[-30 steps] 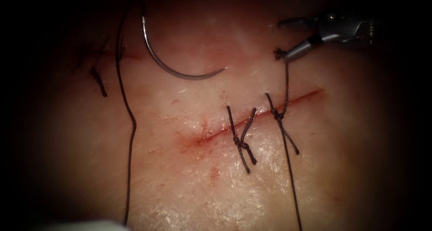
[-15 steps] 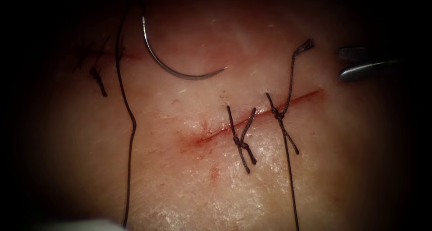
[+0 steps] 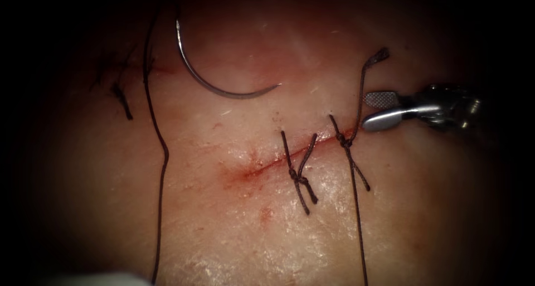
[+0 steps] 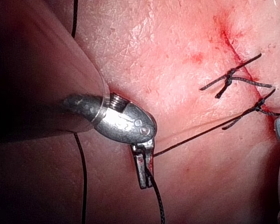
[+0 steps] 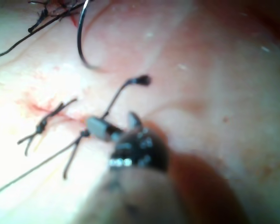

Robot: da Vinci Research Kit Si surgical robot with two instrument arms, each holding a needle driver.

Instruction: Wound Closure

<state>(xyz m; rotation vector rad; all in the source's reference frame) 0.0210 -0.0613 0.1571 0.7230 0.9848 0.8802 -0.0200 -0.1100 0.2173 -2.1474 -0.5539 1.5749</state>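
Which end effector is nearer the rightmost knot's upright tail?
Right. The right end effector, open, empty, sits beside that dark thread tail; the left end effector grips the long strand farther off. The curved steel needle lies free on tissue.

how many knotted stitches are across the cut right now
2. One knot sits near the middle of the cut. The other knot is to its right, just left of the right tool, whose jaws are open.

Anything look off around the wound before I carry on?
The needle lies loose on the tissue up left of the cut, held by neither tool. The right tool is open beside a stiff thread tail standing up from the right-hand knot. The left tool grips the long thread.
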